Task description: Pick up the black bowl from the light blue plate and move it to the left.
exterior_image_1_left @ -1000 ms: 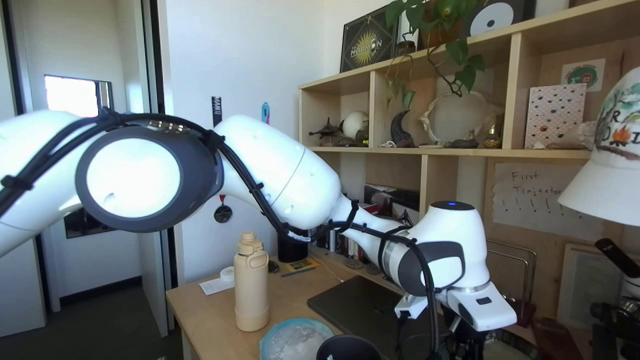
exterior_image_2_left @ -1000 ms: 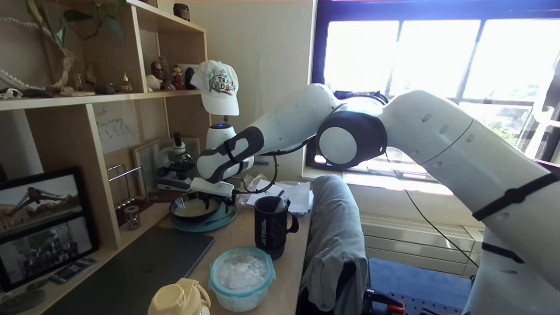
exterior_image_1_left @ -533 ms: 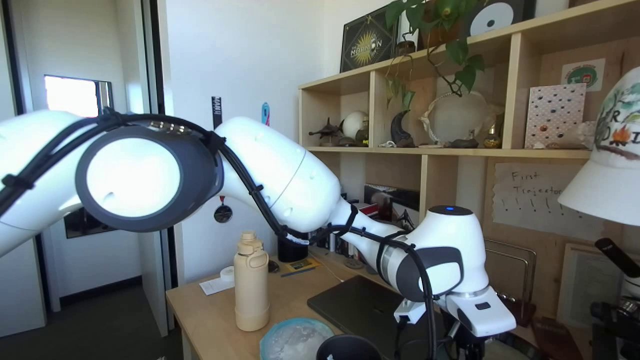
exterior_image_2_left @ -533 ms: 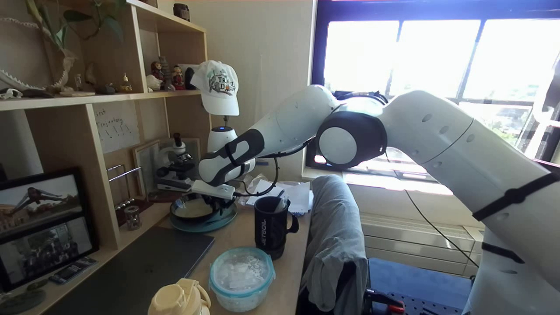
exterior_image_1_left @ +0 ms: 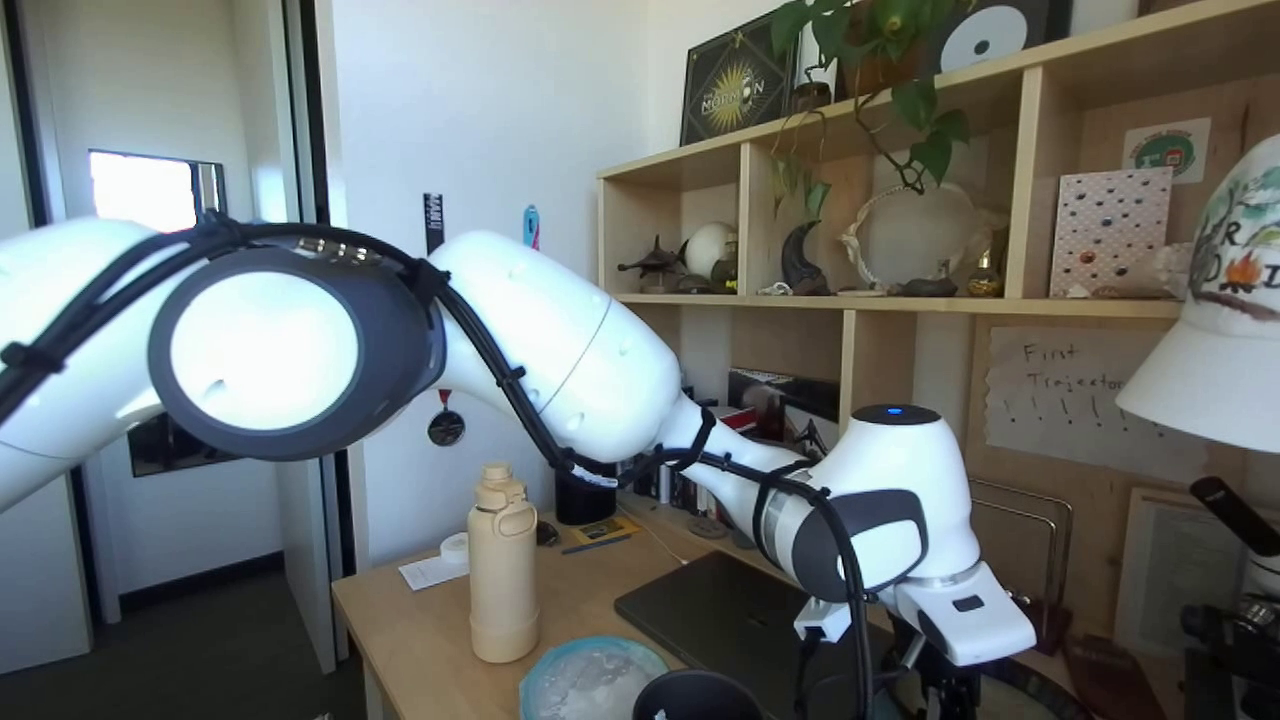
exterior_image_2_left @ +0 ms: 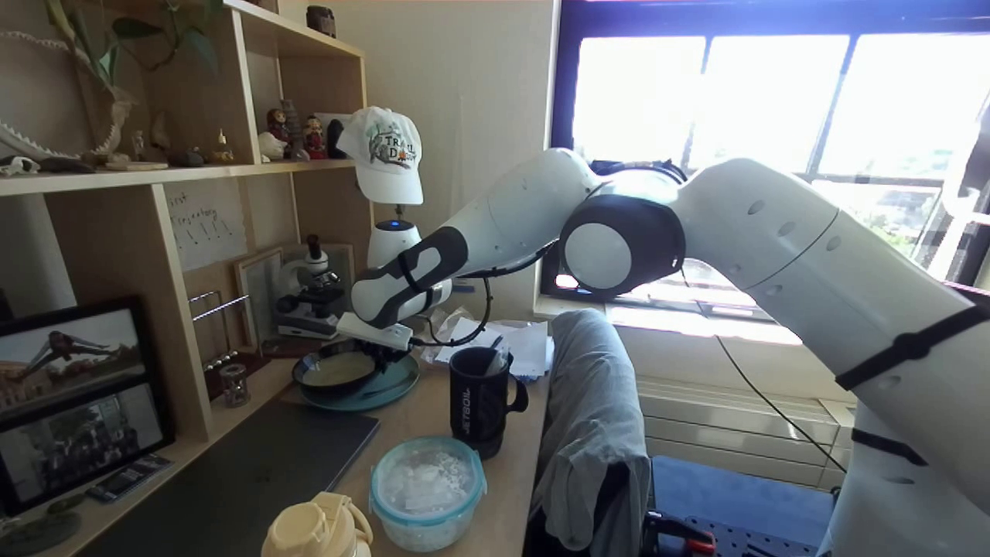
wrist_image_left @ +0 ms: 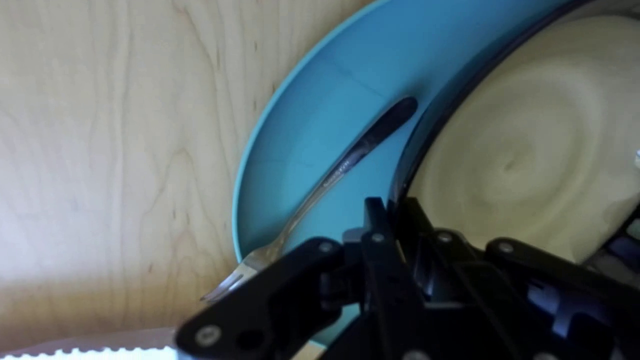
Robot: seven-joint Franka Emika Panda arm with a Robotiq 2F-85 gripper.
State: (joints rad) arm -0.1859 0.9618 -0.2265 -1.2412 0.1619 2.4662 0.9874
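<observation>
The black bowl (exterior_image_2_left: 340,373), dark outside with a dull pale inside, is over the light blue plate (exterior_image_2_left: 370,401) in an exterior view. My gripper (wrist_image_left: 393,209) is shut on its near rim in the wrist view, one finger inside the bowl (wrist_image_left: 520,140) and one outside. Whether the bowl's base touches the plate (wrist_image_left: 300,145) I cannot tell. A fork (wrist_image_left: 330,180) lies on the plate, its tines past the edge. Just part of the bowl (exterior_image_1_left: 1035,690) shows in an exterior view, behind the hand.
A black mug (exterior_image_2_left: 473,410) and a lidded container (exterior_image_2_left: 425,495) stand nearer the beige bottle (exterior_image_1_left: 503,580). A dark laptop (exterior_image_2_left: 255,472) lies beside the plate. Behind are a microscope (exterior_image_2_left: 311,298) and the shelf (exterior_image_2_left: 174,294). A chair with grey cloth (exterior_image_2_left: 592,418) borders the desk.
The fingers have closed on the bowl's rim. The hand dipped slightly, then rose a little. In an exterior view the bowl has shifted slightly left over the plate.
</observation>
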